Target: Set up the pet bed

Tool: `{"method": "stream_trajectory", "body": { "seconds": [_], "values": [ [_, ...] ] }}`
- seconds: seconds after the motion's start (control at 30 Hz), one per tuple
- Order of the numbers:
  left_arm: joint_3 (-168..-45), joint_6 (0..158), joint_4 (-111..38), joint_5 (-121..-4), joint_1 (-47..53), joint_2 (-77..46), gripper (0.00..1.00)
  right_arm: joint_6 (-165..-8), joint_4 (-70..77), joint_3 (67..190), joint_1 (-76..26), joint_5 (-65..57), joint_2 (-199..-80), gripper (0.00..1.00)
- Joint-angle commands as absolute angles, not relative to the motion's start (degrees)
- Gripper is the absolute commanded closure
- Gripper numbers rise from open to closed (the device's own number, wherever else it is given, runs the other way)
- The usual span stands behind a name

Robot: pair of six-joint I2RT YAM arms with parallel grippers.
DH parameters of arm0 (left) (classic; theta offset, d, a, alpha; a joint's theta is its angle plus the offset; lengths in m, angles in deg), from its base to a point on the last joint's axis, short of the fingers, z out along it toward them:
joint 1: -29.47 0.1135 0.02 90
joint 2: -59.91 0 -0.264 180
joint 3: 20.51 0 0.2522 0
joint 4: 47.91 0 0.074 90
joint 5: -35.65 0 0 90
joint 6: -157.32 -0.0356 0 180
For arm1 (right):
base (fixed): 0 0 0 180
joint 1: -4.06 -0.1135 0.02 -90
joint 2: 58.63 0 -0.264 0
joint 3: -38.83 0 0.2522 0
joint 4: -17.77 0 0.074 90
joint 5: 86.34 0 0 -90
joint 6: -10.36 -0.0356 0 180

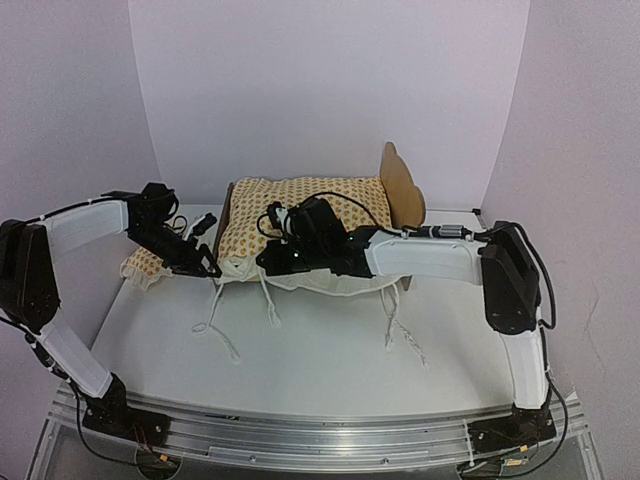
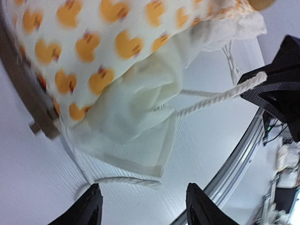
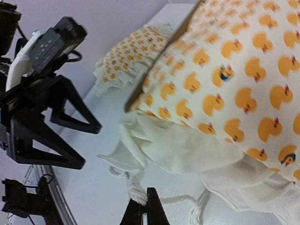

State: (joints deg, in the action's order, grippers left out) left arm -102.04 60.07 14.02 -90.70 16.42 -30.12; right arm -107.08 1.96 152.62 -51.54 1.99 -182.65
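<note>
The pet bed is a plywood frame with its tall headboard (image 1: 400, 185) at the right. The duck-print cushion (image 1: 310, 200) lies on it, its cream underside (image 2: 136, 117) hanging over the front edge. My right gripper (image 3: 146, 206) is shut on a white tie cord (image 3: 137, 190) at the cushion's front left corner, well above the table. My left gripper (image 2: 145, 208) hovers open over the table beside that corner, nothing between its fingers, and another loose cord (image 2: 126, 180) lies just ahead of it. In the top view the left gripper (image 1: 208, 268) sits close to the right gripper (image 1: 266, 262).
A small ruffled duck-print pillow (image 1: 145, 263) lies on the table left of the bed, behind the left arm. More tie cords (image 1: 400, 335) trail over the white table in front of the bed. The metal rail (image 1: 300, 440) runs along the near edge.
</note>
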Motion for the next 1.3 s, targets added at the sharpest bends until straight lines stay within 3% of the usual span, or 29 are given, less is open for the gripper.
{"method": "stream_trajectory", "body": {
  "seconds": [0.0,0.1,0.27,0.63,1.07,1.27],
  "values": [
    [-112.9,44.6,16.8,-92.4,16.5,-29.9,0.31,-106.3,2.4,162.4,-52.4,-4.2,-182.8,1.00],
    [-114.3,37.6,11.8,-87.9,16.3,-30.6,0.20,-105.9,2.4,164.4,-52.5,-2.7,-183.3,1.00],
    [-114.5,25.6,7.1,-82.0,13.8,-32.9,0.19,-105.8,2.5,164.7,-52.5,-1.4,-183.0,1.00],
    [-123.6,29.6,11.8,-91.7,19.0,-35.2,0.18,-105.3,2.5,165.0,-52.5,3.4,-181.9,1.00],
    [-125.3,5.3,17.8,-105.4,18.9,-36.7,0.01,-105.0,2.5,177.6,-52.5,1.1,-190.6,1.00],
    [-119.1,-0.3,8.3,-96.9,17.0,-37.3,0.01,-105.0,2.5,177.7,-52.5,1.6,-191.0,1.00]
  ]
}}
